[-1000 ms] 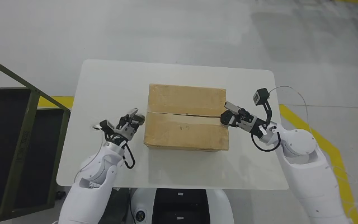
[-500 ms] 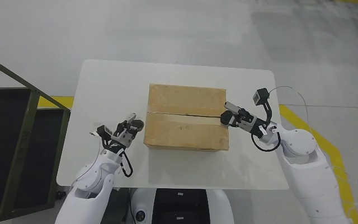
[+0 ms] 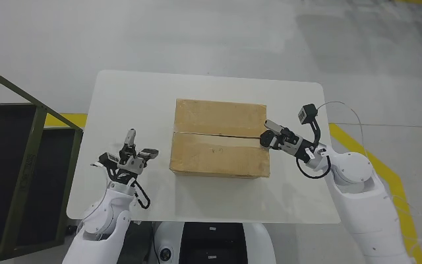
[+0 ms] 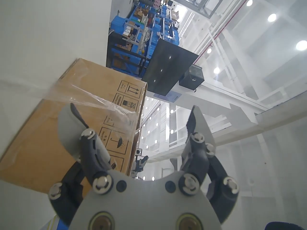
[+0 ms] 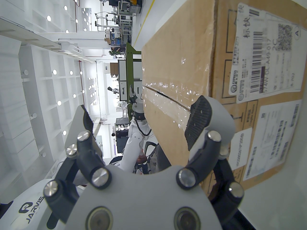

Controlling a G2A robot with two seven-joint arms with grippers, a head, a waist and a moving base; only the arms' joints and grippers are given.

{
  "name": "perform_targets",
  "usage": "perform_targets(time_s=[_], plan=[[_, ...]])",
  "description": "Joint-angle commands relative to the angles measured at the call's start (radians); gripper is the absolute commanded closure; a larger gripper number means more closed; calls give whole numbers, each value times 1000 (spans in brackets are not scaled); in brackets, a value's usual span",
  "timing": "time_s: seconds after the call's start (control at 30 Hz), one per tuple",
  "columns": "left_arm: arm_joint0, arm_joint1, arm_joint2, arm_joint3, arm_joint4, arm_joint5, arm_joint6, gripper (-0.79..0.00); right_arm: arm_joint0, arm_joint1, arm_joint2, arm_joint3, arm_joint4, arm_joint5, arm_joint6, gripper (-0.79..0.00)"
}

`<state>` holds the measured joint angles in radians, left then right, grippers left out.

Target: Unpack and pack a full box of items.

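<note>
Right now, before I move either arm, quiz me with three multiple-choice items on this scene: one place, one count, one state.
1. Where is the brown cardboard box?
A. on the floor
B. middle of the white table
C. held in a claw
2. How many boxes stand on the table?
A. one
B. two
C. three
3. The left claw is:
A. shut on the box
B. open and empty
C. shut on a bottle
Answers: B, it rests centred on the tabletop; A, a single box is there; B, it gapes beside the box.

Closed, taped cardboard box [image 3: 219, 137] sits mid-table.
</note>
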<state>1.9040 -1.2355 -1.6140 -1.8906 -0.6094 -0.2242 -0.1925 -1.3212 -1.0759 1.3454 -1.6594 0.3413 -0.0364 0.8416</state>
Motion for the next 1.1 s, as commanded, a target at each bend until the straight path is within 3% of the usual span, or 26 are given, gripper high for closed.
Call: perform_targets(time_s=[0.0,0.13,0.3,0.53,1.07], plan=[[6,-1,-9,-4,-5,-21,3,-785,0,0,0,0,0,0,0,-785],[21,-4,-13,-10,-8,-50,6,-785,0,0,0,0,0,0,0,-785],[17,-2,26,-25,31,34,-74,-785,0,0,0,0,0,0,0,-785],[-2,-6,72,-46,82,30,-72,-785,0,0,0,0,0,0,0,-785],[-147,-17,117,43,36,100,-29,-785,0,0,0,0,0,0,0,-785]])
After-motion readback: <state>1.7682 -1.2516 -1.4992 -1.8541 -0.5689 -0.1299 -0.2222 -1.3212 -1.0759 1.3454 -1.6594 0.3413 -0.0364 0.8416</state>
